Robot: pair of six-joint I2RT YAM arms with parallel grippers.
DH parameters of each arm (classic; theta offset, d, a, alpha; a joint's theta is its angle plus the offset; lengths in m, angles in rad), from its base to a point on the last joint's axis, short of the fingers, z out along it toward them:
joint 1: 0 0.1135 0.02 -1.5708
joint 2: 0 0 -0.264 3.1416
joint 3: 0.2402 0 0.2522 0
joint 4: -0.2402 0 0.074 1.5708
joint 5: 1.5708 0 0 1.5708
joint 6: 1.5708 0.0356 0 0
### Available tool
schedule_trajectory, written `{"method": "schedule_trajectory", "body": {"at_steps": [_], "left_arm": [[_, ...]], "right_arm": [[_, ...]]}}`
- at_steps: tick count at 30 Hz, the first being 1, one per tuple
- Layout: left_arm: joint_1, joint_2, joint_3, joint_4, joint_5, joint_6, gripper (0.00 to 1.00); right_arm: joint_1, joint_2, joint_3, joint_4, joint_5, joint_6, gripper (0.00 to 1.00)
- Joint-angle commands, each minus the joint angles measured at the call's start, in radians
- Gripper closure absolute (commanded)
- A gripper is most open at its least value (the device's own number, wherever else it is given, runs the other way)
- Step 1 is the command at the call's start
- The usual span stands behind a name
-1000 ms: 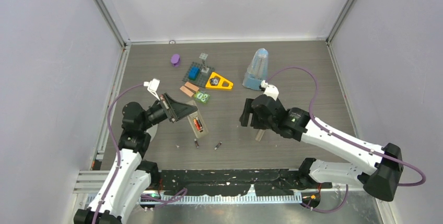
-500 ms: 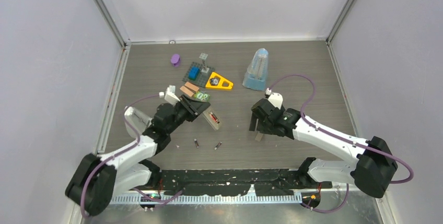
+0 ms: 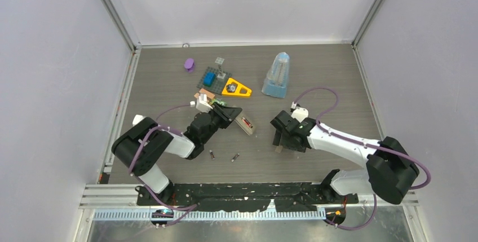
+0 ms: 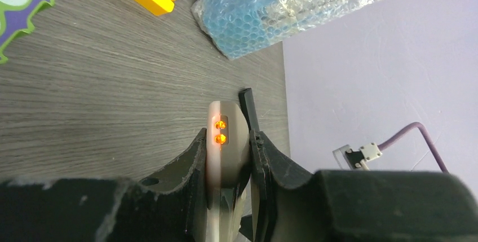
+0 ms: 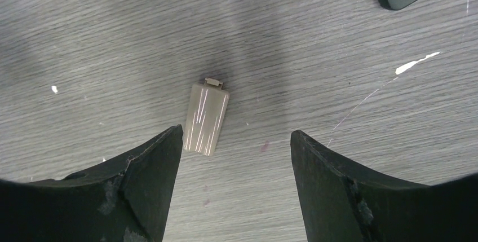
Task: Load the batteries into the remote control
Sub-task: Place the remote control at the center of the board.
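The left gripper (image 3: pixel 231 115) is clamped on the remote control (image 4: pixel 225 140), pinching it by its narrow sides near one end so that most of the body juts out past the fingertips above the table (image 3: pixel 315 78). In the top view a red-wrapped cell (image 3: pixel 246 122) seems to sit in the remote's open bay. Two loose batteries (image 3: pixel 212 154) lie well apart from it on the table in front of the left arm, the second one (image 3: pixel 235 157) just beside the first. The right gripper (image 5: pixel 237 135) hangs with its jaws spread wide over the small beige battery cover (image 5: pixel 206 119), holding nothing. The cover lies flat on the wood and sits much nearer one finger than the other. That offset is the first risk: if the jaws come down as they stand, the near finger could land on the cover or shove it sideways instead of pinching it. The cover is also thin and flush with the table, so the pads may close over the top and skid off. On the other side, the hold at one end gives little resistance to twisting (any push from a battery or the cover being pressed in would lever against it). The remote could then pivot or slip in the jaws. Tilting the bay downward could also let a seated cell drop out.
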Motion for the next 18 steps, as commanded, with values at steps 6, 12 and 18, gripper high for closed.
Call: {"method": "schedule_trajectory", "body": {"at_steps": [6, 12, 18], "left_arm": [[-0.073, 0.049, -0.06, 0.209, -0.14, 0.0, 1.0], [-0.087, 0.1, -0.147, 0.298, -0.17, -0.031, 1.0], [-0.087, 0.17, -0.207, 0.39, -0.186, -0.087, 0.9]], "right_arm": [[-0.005, 0.096, 0.047, 0.046, 0.028, 0.112, 0.27], [-0.004, 0.125, 0.048, 0.07, 0.019, 0.13, 0.29], [-0.004, 0.168, 0.06, 0.078, 0.007, 0.133, 0.31]]}}
